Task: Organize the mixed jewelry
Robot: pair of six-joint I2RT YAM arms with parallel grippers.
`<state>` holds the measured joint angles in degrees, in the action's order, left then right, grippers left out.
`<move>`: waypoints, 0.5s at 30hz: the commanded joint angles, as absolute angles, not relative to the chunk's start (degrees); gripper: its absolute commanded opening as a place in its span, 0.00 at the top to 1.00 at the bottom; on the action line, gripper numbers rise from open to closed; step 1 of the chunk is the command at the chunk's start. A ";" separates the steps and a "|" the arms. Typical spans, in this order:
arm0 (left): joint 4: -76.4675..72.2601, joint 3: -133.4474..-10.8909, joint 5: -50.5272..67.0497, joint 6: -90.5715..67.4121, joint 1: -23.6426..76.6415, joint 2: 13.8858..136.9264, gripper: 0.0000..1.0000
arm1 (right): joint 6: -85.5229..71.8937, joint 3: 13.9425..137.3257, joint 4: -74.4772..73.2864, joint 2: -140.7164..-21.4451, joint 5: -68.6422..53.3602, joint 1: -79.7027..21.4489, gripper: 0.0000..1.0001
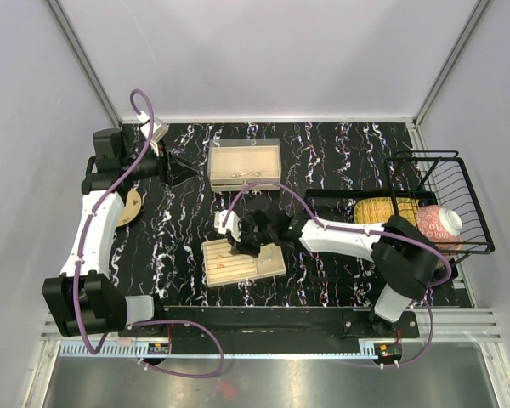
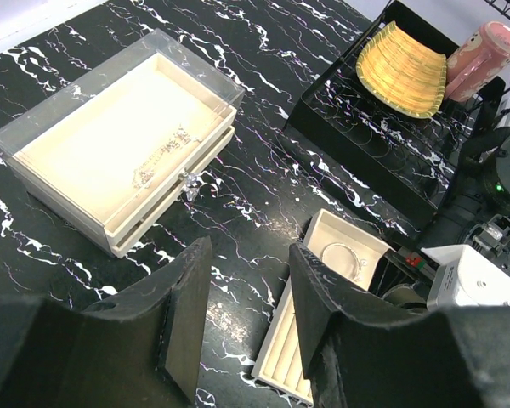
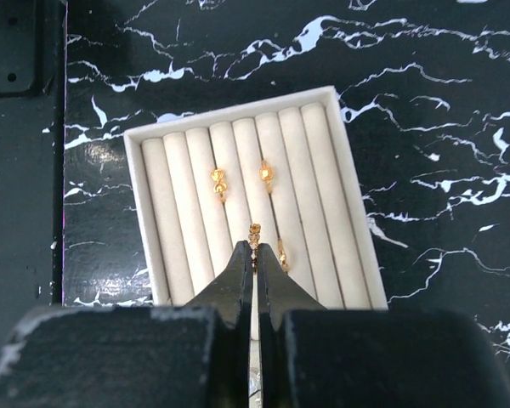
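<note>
Black table (image 1: 323, 144) — right jaws pinch a gold piece (image 3: 255, 231) over the ring tray (image 3: 314, 187), left jaws parted, empty.

Clear-lidded box (image 1: 238, 157), wire rack (image 1: 422, 155), pink cup (image 1: 432, 228)

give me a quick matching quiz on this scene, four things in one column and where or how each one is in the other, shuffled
1 left gripper
2 right gripper
3 pink cup
4 clear-lidded box

a in the wire basket
b shut on a gold piece over the ring tray
c open, holding nothing
d holds chain-like strands, far side of the table

Pairs: 1-c, 2-b, 3-a, 4-d
</note>
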<state>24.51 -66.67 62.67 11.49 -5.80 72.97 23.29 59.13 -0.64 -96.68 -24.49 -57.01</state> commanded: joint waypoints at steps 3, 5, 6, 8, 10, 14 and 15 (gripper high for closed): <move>23.99 -66.36 64.16 13.36 -6.33 72.07 0.56 | 23.47 57.92 1.58 -97.38 -24.08 -58.18 1.00; 24.08 -66.36 64.16 13.45 -6.33 72.25 0.56 | 23.73 57.48 1.58 -97.56 -24.26 -58.27 1.00; 24.08 -66.27 64.16 13.53 -6.33 72.33 0.56 | 23.82 57.22 1.50 -97.65 -24.34 -58.36 1.00; 24.17 -66.27 64.16 13.54 -6.33 72.42 0.56 | 24.17 56.52 1.49 -97.73 -24.43 -58.45 1.00; 24.17 -65.92 64.16 13.45 -6.33 72.51 0.56 | 24.34 56.08 1.76 -97.73 -24.35 -58.53 1.00; 24.17 -65.57 64.16 13.53 -6.33 72.77 0.57 | 24.52 54.93 2.20 -98.00 -24.43 -58.54 1.00; 24.17 -65.57 64.16 13.62 -6.24 72.77 0.57 | 24.61 54.93 2.46 -98.35 -24.43 -58.54 1.00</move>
<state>24.99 -65.89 62.76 12.45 -5.96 72.97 23.62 55.29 -0.56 -97.60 -24.51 -57.89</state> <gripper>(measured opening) 0.438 0.014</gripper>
